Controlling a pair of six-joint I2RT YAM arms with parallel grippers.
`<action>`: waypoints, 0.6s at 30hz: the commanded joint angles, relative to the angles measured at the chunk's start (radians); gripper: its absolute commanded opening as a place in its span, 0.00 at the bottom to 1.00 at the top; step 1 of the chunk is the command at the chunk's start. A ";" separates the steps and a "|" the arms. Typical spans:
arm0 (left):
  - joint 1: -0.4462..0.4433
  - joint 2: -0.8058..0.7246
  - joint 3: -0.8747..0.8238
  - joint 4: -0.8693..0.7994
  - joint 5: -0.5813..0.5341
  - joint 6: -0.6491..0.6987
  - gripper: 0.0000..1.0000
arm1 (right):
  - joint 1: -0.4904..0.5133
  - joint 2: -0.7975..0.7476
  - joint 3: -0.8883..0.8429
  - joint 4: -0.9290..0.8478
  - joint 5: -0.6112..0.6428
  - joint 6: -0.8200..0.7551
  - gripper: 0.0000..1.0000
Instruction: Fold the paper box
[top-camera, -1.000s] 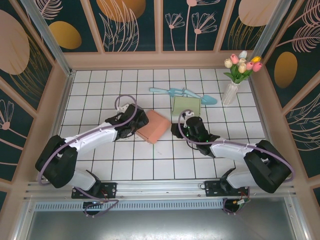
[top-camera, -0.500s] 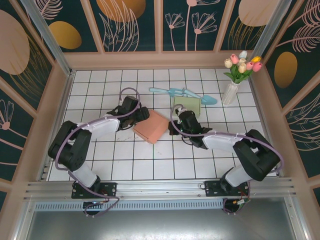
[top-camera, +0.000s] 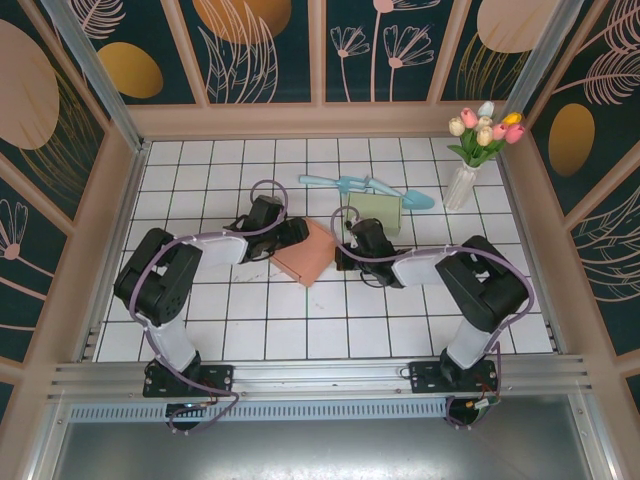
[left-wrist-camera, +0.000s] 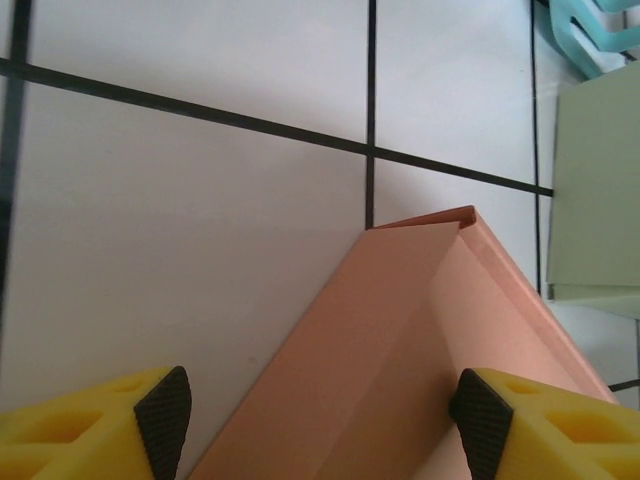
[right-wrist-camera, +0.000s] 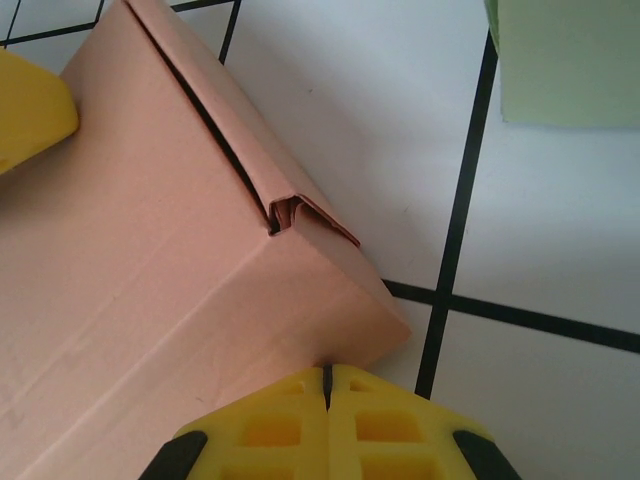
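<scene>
Top external shows the paper box (top-camera: 305, 255) lying between both arms: left gripper (top-camera: 288, 233) spread astride its left edge, right gripper (top-camera: 343, 256) pressed together, seemingly touching its right edge.

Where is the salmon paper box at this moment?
In the top view the paper box lies mid-table between the left end effector and the right end effector, with the green box just beyond it.
</scene>
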 joint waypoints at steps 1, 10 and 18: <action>-0.008 0.044 -0.048 0.086 0.142 -0.045 0.72 | -0.002 0.039 0.047 0.062 -0.056 -0.025 0.00; -0.124 0.062 -0.088 0.203 0.199 -0.122 0.71 | -0.003 0.083 0.059 0.232 -0.225 0.004 0.00; -0.116 0.040 -0.098 0.142 0.093 -0.151 0.72 | -0.084 0.038 -0.053 0.365 -0.347 0.099 0.00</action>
